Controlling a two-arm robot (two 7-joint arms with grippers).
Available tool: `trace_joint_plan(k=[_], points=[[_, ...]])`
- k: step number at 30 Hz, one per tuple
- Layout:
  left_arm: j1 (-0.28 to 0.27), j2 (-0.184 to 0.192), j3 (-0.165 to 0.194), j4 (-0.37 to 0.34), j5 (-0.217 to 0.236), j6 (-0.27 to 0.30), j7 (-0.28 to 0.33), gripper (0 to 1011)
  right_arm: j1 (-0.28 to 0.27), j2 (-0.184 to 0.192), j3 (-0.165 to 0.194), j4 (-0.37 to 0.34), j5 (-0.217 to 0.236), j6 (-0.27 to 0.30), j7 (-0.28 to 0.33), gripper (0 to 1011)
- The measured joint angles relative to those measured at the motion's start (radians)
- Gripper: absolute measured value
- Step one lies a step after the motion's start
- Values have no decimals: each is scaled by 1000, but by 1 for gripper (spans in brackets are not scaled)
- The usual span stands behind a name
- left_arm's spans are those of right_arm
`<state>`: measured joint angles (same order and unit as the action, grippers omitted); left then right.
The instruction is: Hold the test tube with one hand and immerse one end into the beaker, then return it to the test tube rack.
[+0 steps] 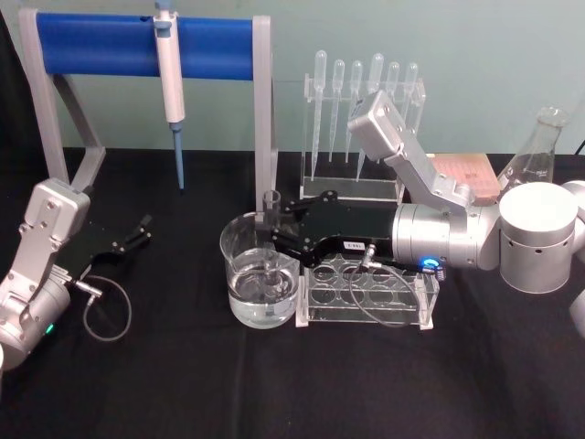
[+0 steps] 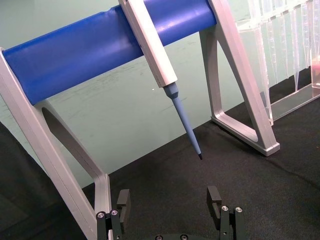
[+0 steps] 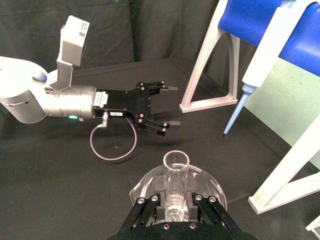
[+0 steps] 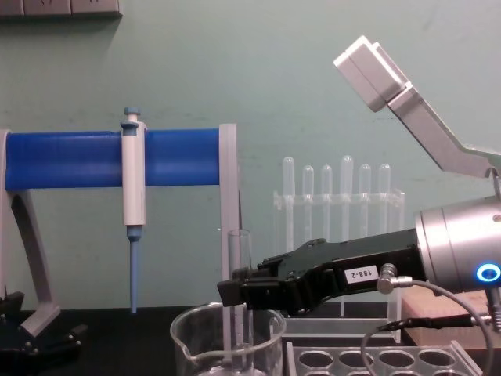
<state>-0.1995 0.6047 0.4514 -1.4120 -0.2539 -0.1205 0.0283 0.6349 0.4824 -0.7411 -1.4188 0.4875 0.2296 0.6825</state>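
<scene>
Glass is gleaming in the head view: the cylindrical test tube (image 1: 271,203) is standing upright in the spouted, liquid-holding beaker (image 1: 234,265) at mid-worktop, the right gripper (image 1: 271,229) clamping it above the rim, beside the clear rack (image 1: 366,294). In the left wrist view, the left gripper (image 2: 170,200), near the worktop's left edge, is pointing, jaws apart, toward the blue-tipped pipettor (image 2: 150,45). In the chest view, black flat fingers (image 4: 231,294) are hiding the tube's middle.
</scene>
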Motion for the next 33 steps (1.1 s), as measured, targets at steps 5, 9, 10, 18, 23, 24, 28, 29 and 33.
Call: trace_joint_plan(k=[5,9,10,18,23,24,28,29,33], points=[[0,0,0,0,0,0,0,1000,0,0,0,0,0,0,0,231],[0,0,0,0,0,0,0,1000,0,0,0,0,0,0,0,231],[0,0,0,0,0,0,0,1000,0,0,0,0,0,0,0,231],[0,0,0,0,0,0,0,1000,0,0,0,0,0,0,0,231],[0,0,0,0,0,0,0,1000,0,0,0,0,0,0,0,233],[0,0,0,0,0,0,0,1000,0,0,0,0,0,0,0,231],[0,0,0,0,0,0,0,1000,0,0,0,0,0,0,0,231],[0,0,0,0,0,0,0,1000,0,0,0,0,0,0,0,231],[0,0,0,0,0,0,0,1000,0,0,0,0,0,0,0,231]])
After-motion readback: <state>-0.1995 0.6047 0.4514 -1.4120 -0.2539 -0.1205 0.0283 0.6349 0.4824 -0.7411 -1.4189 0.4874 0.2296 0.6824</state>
